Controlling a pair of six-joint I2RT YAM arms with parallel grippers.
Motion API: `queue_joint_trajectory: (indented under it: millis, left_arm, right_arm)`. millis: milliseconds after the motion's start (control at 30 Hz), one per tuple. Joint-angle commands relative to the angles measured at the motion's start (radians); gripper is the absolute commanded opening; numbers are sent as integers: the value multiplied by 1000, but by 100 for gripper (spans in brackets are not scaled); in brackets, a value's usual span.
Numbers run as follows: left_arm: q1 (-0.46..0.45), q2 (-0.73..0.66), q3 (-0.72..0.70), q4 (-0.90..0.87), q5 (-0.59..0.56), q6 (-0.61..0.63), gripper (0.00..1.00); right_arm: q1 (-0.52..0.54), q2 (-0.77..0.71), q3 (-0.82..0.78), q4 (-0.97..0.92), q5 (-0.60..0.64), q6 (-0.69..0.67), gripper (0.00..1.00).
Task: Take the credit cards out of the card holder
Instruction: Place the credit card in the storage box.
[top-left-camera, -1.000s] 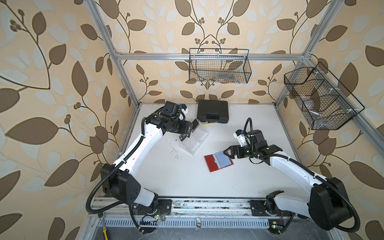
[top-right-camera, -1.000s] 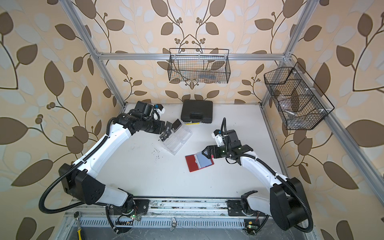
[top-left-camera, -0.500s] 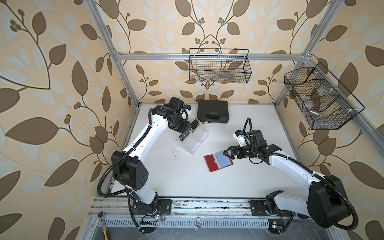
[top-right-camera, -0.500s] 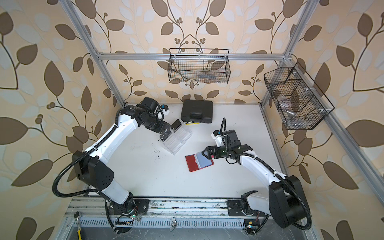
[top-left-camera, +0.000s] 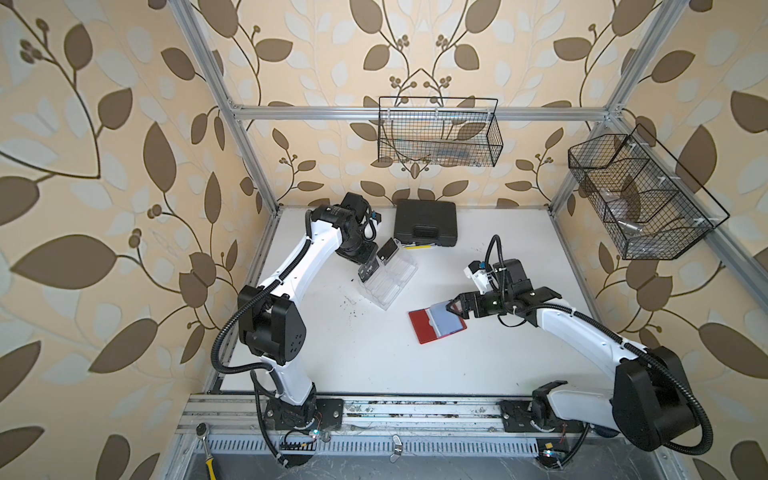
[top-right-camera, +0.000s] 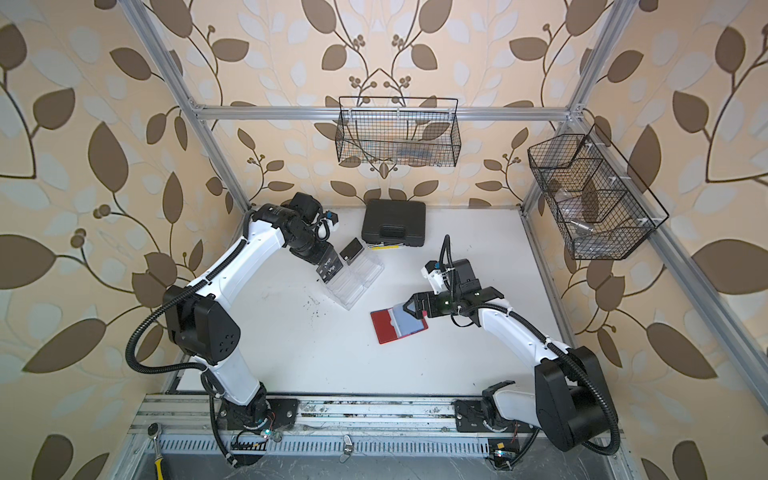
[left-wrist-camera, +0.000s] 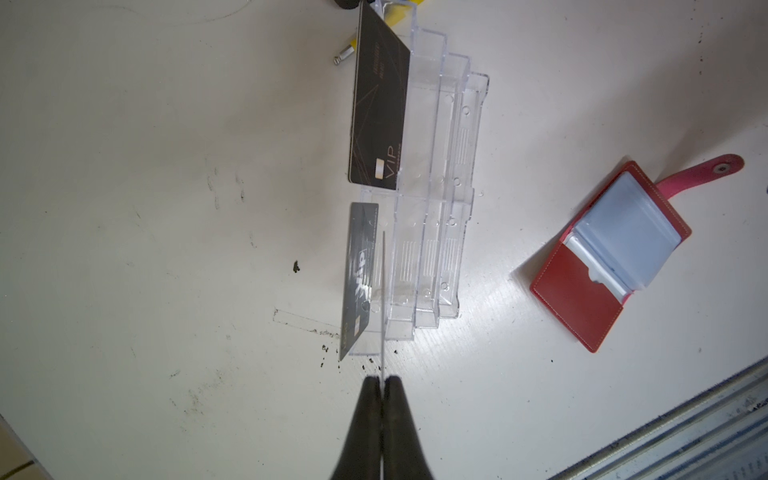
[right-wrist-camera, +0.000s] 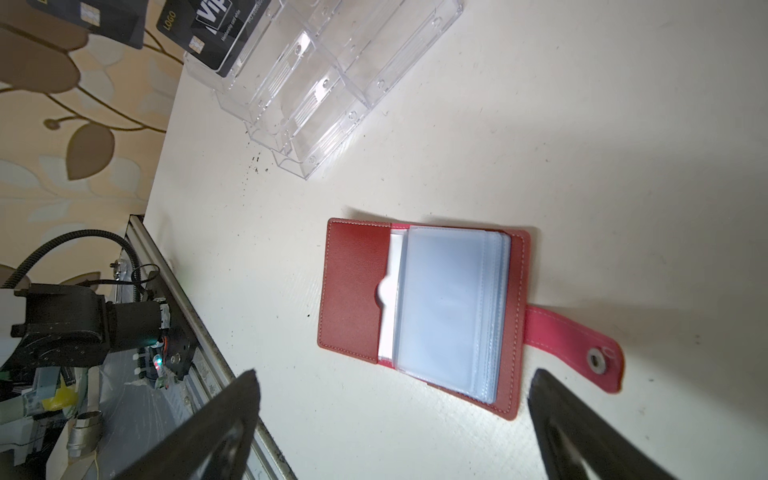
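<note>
Left hand (left-wrist-camera: 381, 380): fingertips pressed together on the near edge of one credit card (left-wrist-camera: 382, 291), which shows edge-on as a thin line straight ahead of the tips. The card runs along the end row of the clear tray (left-wrist-camera: 449, 166). Cannot tell whether its lower edge sits in the slot or above it.

Just beside the pinched card, a second card (left-wrist-camera: 359, 282) stands at the same end of the tray, its face greyed by glare. Farther ahead of the hand, a third card (left-wrist-camera: 380, 104) leans in the neighbouring column.

Right hand (right-wrist-camera: 392, 374): fingers (right-wrist-camera: 224, 428) spread wide with nothing between them. It hangs over the strap side of the card holder (right-wrist-camera: 353, 291), and both fingers are clear of its edges in the wrist view.

The card holder lies open and flat on the tabletop (top-left-camera: 374, 357).
- The bluish-grey sleeves (right-wrist-camera: 449, 307) are stacked on the half nearer this hand.
- The red pocket flap is on the far half, with a white slip showing at its notch.
- The strap tab (right-wrist-camera: 582, 349) sticks out close to one finger.

Room:
- A bare strip of tabletop separates the tray's low front edge from the holder.
- Bare tabletop also lies between the holder and the front rail.
- The black case (top-left-camera: 424, 222) sits beyond the tray, well apart from the right hand.
</note>
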Motion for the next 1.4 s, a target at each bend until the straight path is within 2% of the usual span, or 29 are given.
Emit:
queue_joint_trajectory:
  millis: [0, 433, 1367]
  left_arm:
    - [12, 9, 41, -34, -14, 33, 0]
    - [12, 63, 63, -34, -53, 53, 0]
    - [12, 140, 63, -28, -42, 73, 0]
  right_arm:
    - [-5, 17, 30, -22, -24, -30, 100]
    - [-9, 30, 44, -38, -42, -37, 100]
    - [-19, 49, 52, -46, -64, -37, 100]
